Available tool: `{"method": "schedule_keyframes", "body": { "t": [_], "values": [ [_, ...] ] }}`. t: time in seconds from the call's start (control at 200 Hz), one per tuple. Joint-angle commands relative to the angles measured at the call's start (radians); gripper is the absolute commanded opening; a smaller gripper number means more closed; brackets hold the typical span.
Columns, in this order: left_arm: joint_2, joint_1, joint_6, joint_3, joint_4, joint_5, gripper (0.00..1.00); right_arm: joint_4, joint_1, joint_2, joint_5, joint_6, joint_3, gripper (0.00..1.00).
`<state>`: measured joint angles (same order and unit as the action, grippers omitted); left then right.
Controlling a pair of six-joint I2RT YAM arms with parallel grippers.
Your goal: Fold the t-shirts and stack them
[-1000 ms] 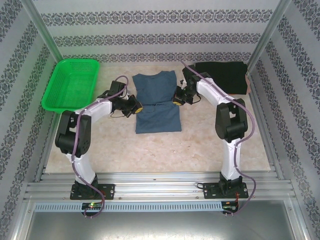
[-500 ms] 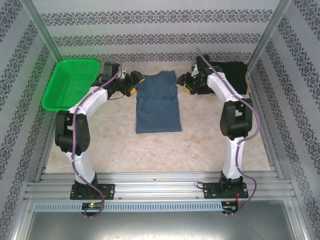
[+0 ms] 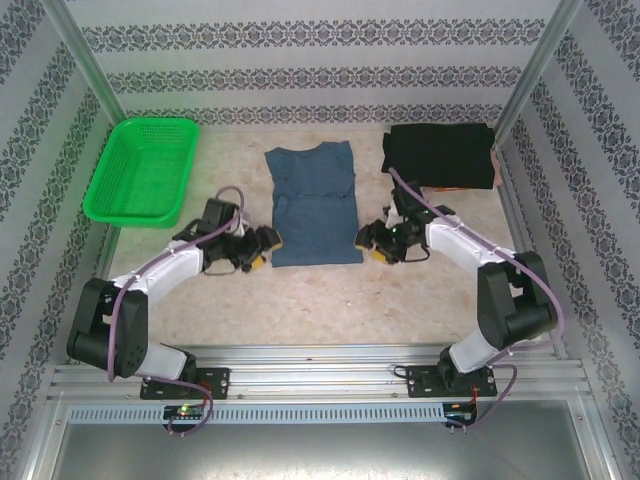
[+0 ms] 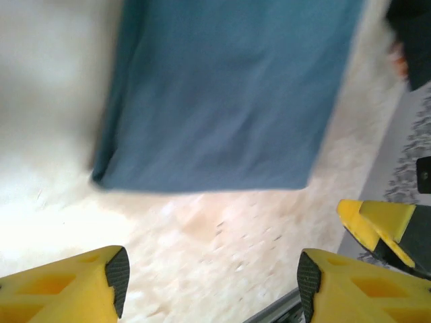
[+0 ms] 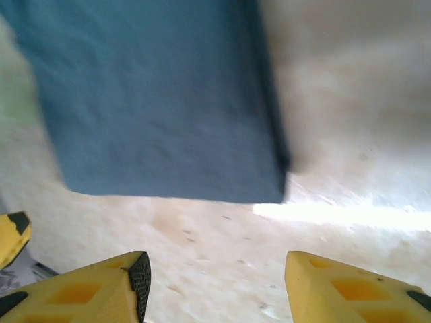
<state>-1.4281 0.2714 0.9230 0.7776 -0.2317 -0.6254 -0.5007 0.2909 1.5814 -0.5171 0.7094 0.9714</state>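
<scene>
Blue t-shirt (image 3: 315, 205) lies flat in the middle of the table (image 3: 320, 310), sides folded in to a narrow strip, collar at the far end, hem at the near end. It's in the same spot and same shape as 0.5 s ago. Black t-shirt (image 3: 440, 155) sits folded at the far right corner, also unmoved. Green basket (image 3: 112, 170) is at the far left, well apart from both shirts.

What differs is the arms. 0.5 s ago both were stretched out to the far end of the blue shirt, one gripper either side of the collar. Now both are pulled back toward the near side, elbows low.

- Left gripper (image 3: 268, 248) is just beside the near left hem corner.
- Right gripper (image 3: 368, 245) is just beside the near right hem corner.

Left wrist cam: yellow fingers (image 4: 114, 272) spread wide w/ nothing between them, bare table under, the blue shirt's hem edge a bit beyond the tips.

Right wrist cam: same picture mirrored, fingers (image 5: 138, 276) wide apart, holding nothing, hem corner just ahead.

Neither gripper touches cloth, as far as the views show. Both wrist views are a bit blurred.
</scene>
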Motion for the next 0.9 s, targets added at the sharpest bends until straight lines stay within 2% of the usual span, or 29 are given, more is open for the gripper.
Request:
{"method": "schedule_keyframes", "body": {
  "t": [0.0, 0.295, 0.53, 0.615, 0.694, 0.779, 0.859, 0.894],
  "values": [
    [-0.025, 0.024, 0.050, -0.021, 0.134, -0.001, 0.66, 0.120, 0.010, 0.009, -0.007, 0.030, -0.023, 0.55],
    [-0.152, 0.040, 0.103, -0.022, 0.257, 0.040, 0.64, 0.177, 0.019, 0.133, -0.004, 0.032, -0.013, 0.53],
    [-0.260, 0.048, 0.115, 0.043, 0.305, 0.079, 0.59, 0.170, 0.042, 0.229, -0.016, 0.044, 0.085, 0.47],
    [-0.298, 0.053, 0.113, 0.071, 0.302, 0.085, 0.51, 0.154, 0.056, 0.247, -0.011, 0.049, 0.102, 0.39],
    [-0.317, 0.057, 0.102, 0.085, 0.291, 0.087, 0.40, 0.144, 0.056, 0.251, 0.000, 0.061, 0.099, 0.21],
    [-0.304, 0.057, 0.066, 0.092, 0.217, 0.099, 0.21, 0.148, 0.055, 0.226, 0.004, 0.067, 0.081, 0.08],
    [-0.266, 0.056, 0.034, 0.082, 0.159, 0.109, 0.01, 0.134, 0.053, 0.198, 0.010, 0.067, 0.067, 0.00],
    [-0.244, 0.057, 0.015, 0.078, 0.124, 0.119, 0.00, 0.134, 0.051, 0.182, 0.007, 0.072, 0.056, 0.00]
  ]
}}
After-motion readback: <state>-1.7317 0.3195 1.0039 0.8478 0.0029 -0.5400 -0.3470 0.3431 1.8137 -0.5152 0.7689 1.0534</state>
